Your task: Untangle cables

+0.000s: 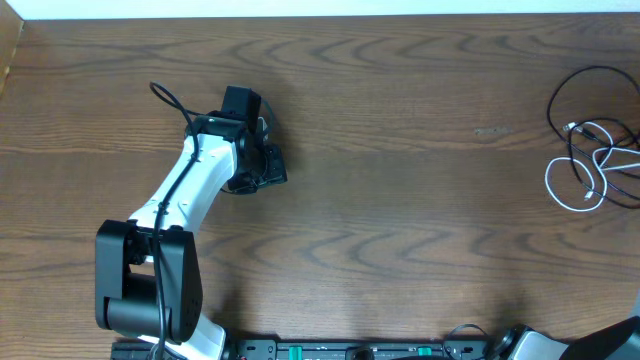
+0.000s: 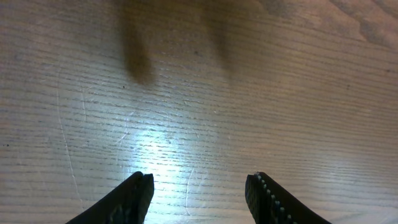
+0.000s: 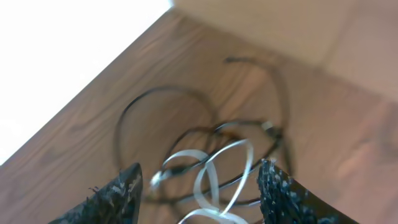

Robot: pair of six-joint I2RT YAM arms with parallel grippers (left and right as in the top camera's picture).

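Brown wooden tabletop (image 1: 400,150) throughout. Right gripper (image 3: 199,190) hangs parted and empty above the cables (image 3: 186,155), heaped at the table's right edge. Left gripper (image 2: 199,193) gapes over bare wood. Untangling looks barely started; next, pinch one strand.

Nothing readable here as far as I can see. No lettering, labels or numbers show on the wooden table (image 1: 400,200), the left arm (image 1: 188,188) or the cables (image 1: 590,160). The dark strip (image 1: 330,351) at the near edge is too small to tell.
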